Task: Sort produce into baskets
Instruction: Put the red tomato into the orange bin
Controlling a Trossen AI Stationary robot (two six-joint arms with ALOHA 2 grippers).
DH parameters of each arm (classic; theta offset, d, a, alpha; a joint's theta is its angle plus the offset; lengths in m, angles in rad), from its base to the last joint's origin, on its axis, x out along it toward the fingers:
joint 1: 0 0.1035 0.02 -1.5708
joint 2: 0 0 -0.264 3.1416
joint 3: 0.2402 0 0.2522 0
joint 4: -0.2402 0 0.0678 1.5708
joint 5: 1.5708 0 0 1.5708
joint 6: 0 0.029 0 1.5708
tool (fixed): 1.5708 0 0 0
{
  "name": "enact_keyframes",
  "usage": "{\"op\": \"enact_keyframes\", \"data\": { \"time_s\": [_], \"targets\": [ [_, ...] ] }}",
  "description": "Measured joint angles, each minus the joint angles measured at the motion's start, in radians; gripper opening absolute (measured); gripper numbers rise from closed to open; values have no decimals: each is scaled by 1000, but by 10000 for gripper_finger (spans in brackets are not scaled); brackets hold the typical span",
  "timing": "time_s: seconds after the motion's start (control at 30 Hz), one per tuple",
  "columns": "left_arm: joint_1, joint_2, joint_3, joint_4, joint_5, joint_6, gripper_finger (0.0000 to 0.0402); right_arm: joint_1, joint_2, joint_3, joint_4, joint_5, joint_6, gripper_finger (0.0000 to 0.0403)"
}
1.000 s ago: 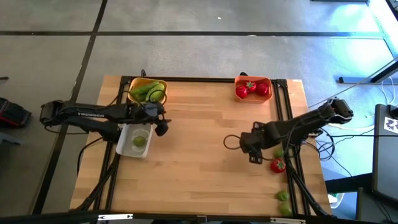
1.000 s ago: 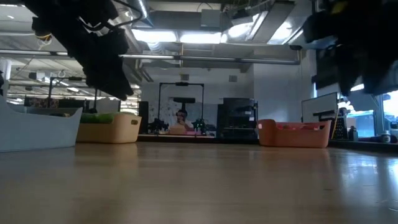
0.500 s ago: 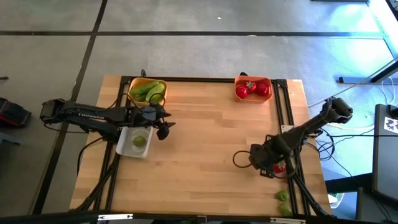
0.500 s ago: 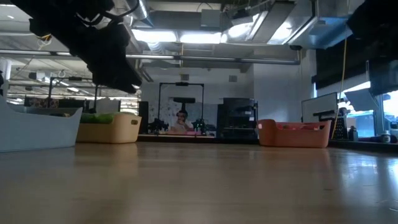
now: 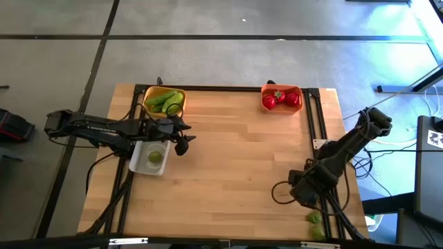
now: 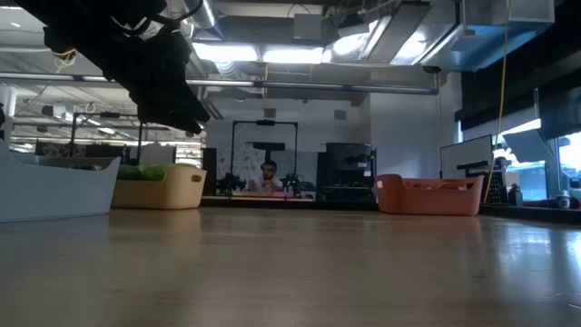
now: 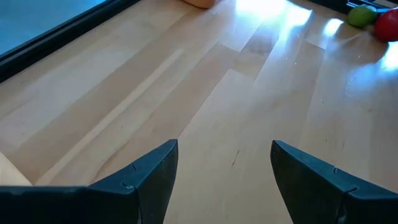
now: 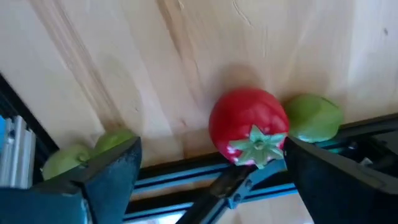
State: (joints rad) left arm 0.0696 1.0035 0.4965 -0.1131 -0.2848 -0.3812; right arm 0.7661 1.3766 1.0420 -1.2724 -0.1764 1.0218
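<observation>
My right gripper [image 5: 304, 194] is open near the table's right near corner, above a round red piece with a green top [image 8: 249, 134]. The piece lies on the wood between the two spread fingers, untouched. Small green pieces lie beside it [image 8: 314, 118] and farther off [image 8: 81, 155], and others near the table's corner [image 5: 315, 218]. My left gripper [image 5: 181, 142] is open and empty, above the wood beside the whitish tray [image 5: 142, 162], which holds one round green piece [image 5: 154, 157]. The yellow basket [image 5: 149, 93] holds cucumber-like pieces. The orange basket [image 5: 282, 87] holds red pieces.
A dark frame rail [image 8: 186, 180] runs along the table's right edge, close by the red piece and the green ones. The middle of the wooden table [image 5: 235, 152] is bare. In the low view the baskets stand at the far side, yellow [image 6: 159, 186] and orange [image 6: 427, 195].
My right gripper has gone toward the table's near edge along the right side and now hangs over the red piece, which has stayed where it was. My left gripper has shifted a little toward the table's right.
</observation>
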Motion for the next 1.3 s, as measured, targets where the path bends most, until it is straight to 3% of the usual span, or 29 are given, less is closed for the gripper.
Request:
{"op": "enact_keyframes", "data": {
  "time_s": [0.2,0.83,1.13,1.3],
  "targets": [
    [0,0,0,0,0,-14,251,33,0,-30,14,51,-5,366],
    [0,0,0,-2,-5,-15,251,71,-1,-270,128,52,-1,321],
    [0,0,0,-2,-5,-14,251,71,0,-259,131,54,2,244],
    [0,0,0,-1,-6,-14,251,71,2,-171,85,73,-6,230]
  ]
}}
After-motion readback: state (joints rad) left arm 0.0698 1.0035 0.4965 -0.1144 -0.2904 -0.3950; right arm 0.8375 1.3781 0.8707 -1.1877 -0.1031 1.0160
